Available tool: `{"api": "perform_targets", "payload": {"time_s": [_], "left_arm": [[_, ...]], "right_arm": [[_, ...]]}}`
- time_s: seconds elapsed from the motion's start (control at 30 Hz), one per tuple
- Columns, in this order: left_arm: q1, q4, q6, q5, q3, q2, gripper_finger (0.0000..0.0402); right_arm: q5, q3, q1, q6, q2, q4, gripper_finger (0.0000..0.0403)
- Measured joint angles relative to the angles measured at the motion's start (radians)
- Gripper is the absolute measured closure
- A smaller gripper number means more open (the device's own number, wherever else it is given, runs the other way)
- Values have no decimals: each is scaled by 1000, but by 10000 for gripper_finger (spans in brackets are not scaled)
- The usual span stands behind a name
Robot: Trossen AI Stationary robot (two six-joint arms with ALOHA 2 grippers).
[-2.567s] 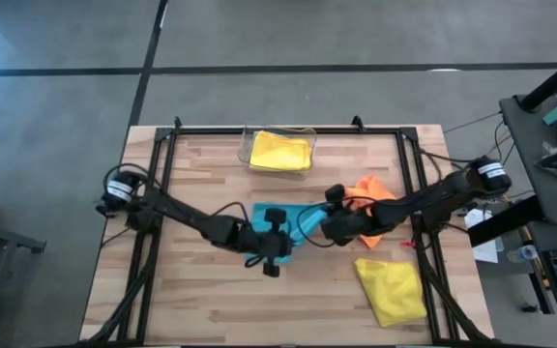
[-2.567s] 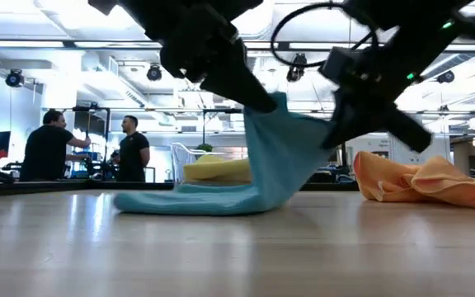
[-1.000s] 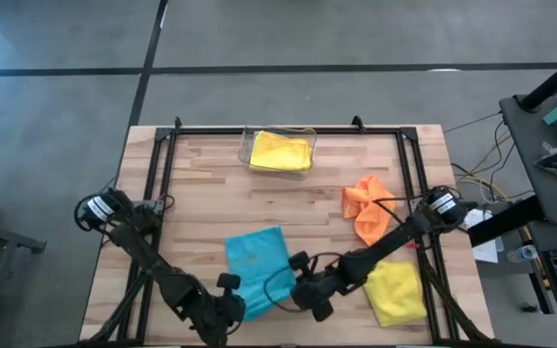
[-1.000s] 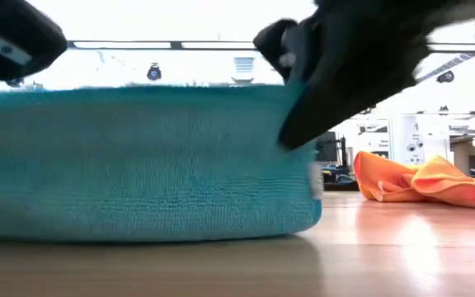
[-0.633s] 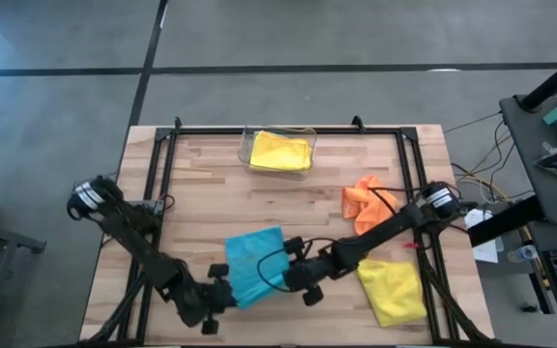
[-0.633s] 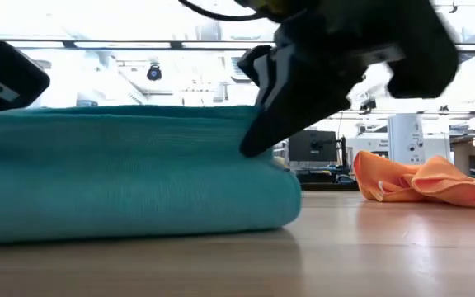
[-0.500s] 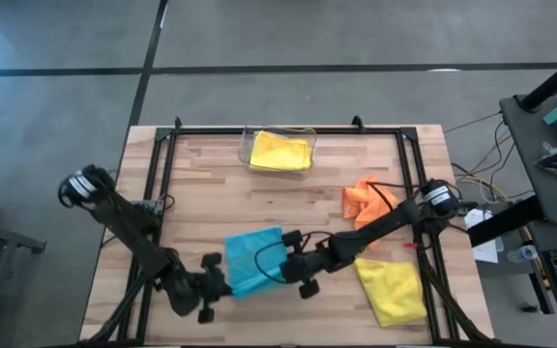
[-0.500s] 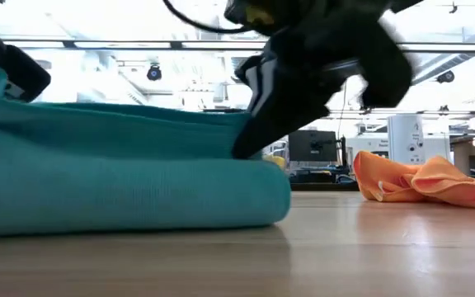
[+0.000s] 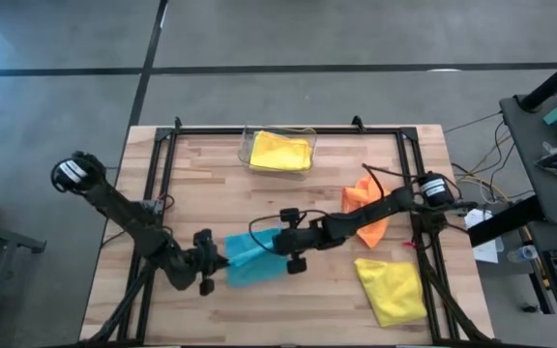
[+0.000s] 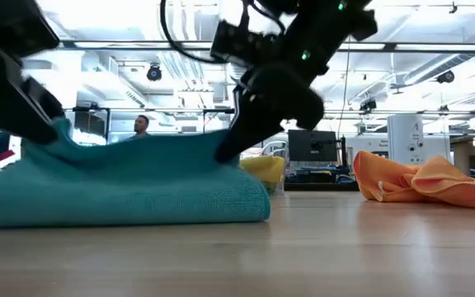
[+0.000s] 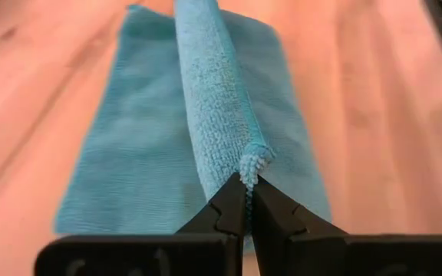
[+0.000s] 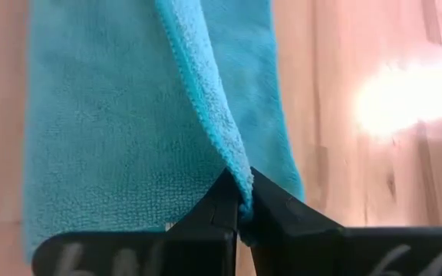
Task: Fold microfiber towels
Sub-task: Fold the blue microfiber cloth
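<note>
The light blue towel [image 9: 257,266] lies near the table's middle, doubled over, its fold toward the near edge [image 10: 130,202]. My left gripper [image 9: 222,257] is shut on its left upper corner and my right gripper [image 9: 278,244] is shut on its right upper corner. An orange towel [image 9: 367,205] lies crumpled at the right. A yellow towel [image 9: 392,290] lies flat at the near right. Another yellow towel [image 9: 280,152] sits folded in the clear bin [image 9: 248,145] at the far edge. My left gripper pinches the upper layer's corner [image 11: 255,159] between its two fingertips, coming slanting down from the table's left. That edge runs raised from the fingers toward the other arm, while the lower layer lies flat on the table. My right gripper pinches the upper layer's other corner [image 12: 239,175] between its two fingertips, slanting down from the table's right. The edge rises a little above the lower layer [image 12: 106,130], which lies flat on the wood.
Black frame rails [image 9: 162,193] run along the table's left and right sides. Bare wood shows between the blue towel and the bin, and along the near edge. People stand in the room far behind the table [image 10: 141,125].
Both grippers have gone toward the table's near edge and then partly back, staying shut, and carried the blue towel's near edge up and over the rest. The towel is now doubled, with a fold on its near side; its far part stayed lying on the table.
</note>
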Motion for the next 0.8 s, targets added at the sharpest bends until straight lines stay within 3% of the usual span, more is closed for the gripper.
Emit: {"api": "perform_targets", "payload": {"time_s": [0.57, 0.8], "left_arm": [[116, 7, -33, -26, -56, 26, 398], [118, 0, -42, -8, -56, 47, 335]], "right_arm": [[-16, -229, -81, 46, 2, 291, 394], [-10, -257, -81, 47, 2, 319, 394]]}}
